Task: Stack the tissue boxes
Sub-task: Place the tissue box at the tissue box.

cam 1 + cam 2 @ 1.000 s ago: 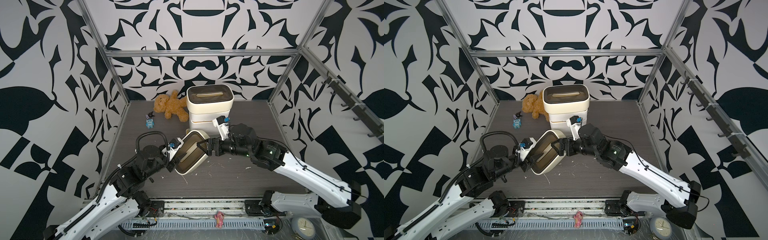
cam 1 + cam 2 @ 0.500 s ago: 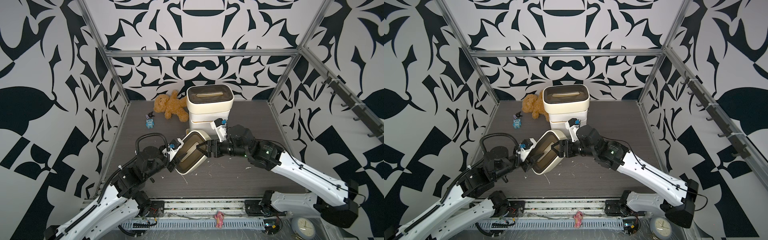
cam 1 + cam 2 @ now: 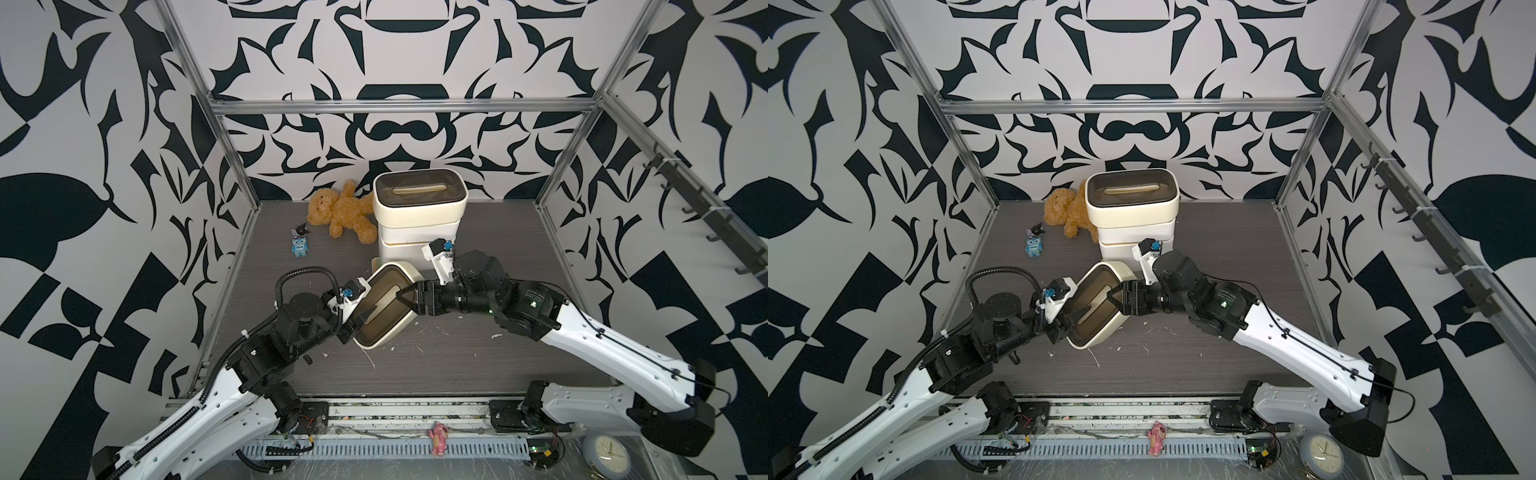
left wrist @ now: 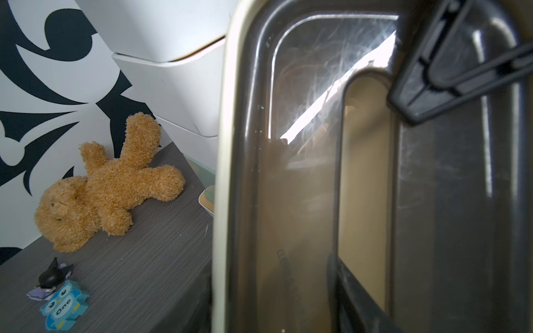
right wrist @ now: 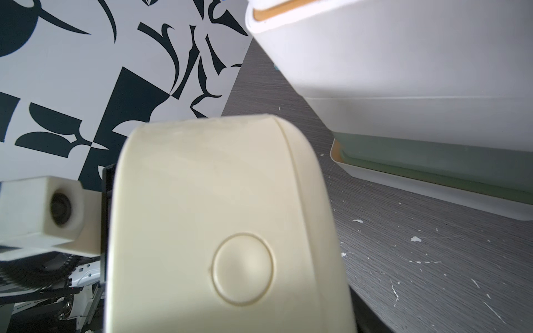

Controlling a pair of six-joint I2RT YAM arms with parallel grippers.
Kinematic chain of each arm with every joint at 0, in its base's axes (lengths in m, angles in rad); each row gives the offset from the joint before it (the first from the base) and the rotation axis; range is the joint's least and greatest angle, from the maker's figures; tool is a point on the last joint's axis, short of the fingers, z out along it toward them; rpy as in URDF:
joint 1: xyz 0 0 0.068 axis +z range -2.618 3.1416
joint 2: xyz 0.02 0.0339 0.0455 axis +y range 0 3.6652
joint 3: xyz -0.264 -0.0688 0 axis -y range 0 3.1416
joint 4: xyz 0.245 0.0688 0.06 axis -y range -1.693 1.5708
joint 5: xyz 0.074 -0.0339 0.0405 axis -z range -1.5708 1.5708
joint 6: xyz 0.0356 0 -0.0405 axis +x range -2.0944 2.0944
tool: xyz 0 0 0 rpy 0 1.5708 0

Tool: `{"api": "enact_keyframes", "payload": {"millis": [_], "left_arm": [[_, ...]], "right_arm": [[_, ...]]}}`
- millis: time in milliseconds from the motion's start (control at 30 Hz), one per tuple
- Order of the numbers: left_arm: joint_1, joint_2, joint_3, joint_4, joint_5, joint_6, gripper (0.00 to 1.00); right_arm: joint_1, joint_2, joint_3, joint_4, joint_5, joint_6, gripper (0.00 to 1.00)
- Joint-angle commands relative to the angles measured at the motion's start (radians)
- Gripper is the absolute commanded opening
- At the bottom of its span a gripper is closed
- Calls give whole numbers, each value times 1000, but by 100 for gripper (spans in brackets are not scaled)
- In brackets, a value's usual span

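A rounded cream tissue box (image 3: 386, 307) (image 3: 1096, 307) with a dark-brown slotted lid hangs tilted above the table's middle, lid facing up and towards the front. My left gripper (image 3: 362, 316) (image 3: 1073, 322) is opening on its lower left rim, one finger in the slot. At the upper right end, my right gripper (image 3: 403, 297) (image 3: 1113, 297) is shut on the box, one finger lying over the lid. The lid (image 4: 302, 187) fills the left wrist view; the underside (image 5: 219, 201) fills the right wrist view. Behind stands a stack (image 3: 417, 237) topped by another cream box (image 3: 419, 197); a sage green box (image 5: 432, 161) sits low in it.
A brown teddy bear (image 3: 338, 212) (image 4: 103, 184) lies left of the stack by the back wall. A blue owl toy (image 3: 300, 246) and a small black figure (image 3: 300, 228) stand further left. White crumbs dot the floor on the right. A clock (image 3: 606, 451) lies beyond the front rail.
My right gripper has slid in along the box's upper right end and its jaws have narrowed onto it. The left arm and the box have stayed about where they were.
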Motion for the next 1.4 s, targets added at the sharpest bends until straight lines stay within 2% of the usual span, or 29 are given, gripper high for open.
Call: {"api": "enact_keyframes", "payload": {"millis": [0, 200, 400, 500, 533, 667, 1000, 1200, 1367], "left_arm": [[0, -6, -12, 42, -25, -13, 60], [0, 2, -2, 7, -16, -31, 69], [0, 1, 20, -76, 9, -37, 84], [0, -5, 25, -102, 11, -37, 84], [0, -7, 27, -107, 11, -36, 88], [0, -13, 43, -130, 3, -38, 91], [0, -77, 171, -173, -13, -21, 99], [0, -129, 192, -109, -104, -62, 99], [0, -175, 177, -58, -253, -84, 99]], "right_arm": [[10, -20, 36, 46, -56, -24, 54], [10, -30, 45, 50, -28, -38, 46], [10, -28, 60, 35, 3, -55, 37], [11, -26, 64, 33, 9, -59, 34], [10, -26, 64, 31, 12, -63, 32], [11, -24, 69, 25, 25, -67, 30], [9, 5, 116, -29, 32, -89, 26], [10, 20, 175, -11, -36, -107, 25], [10, 40, 258, 23, -88, -119, 24]]}}
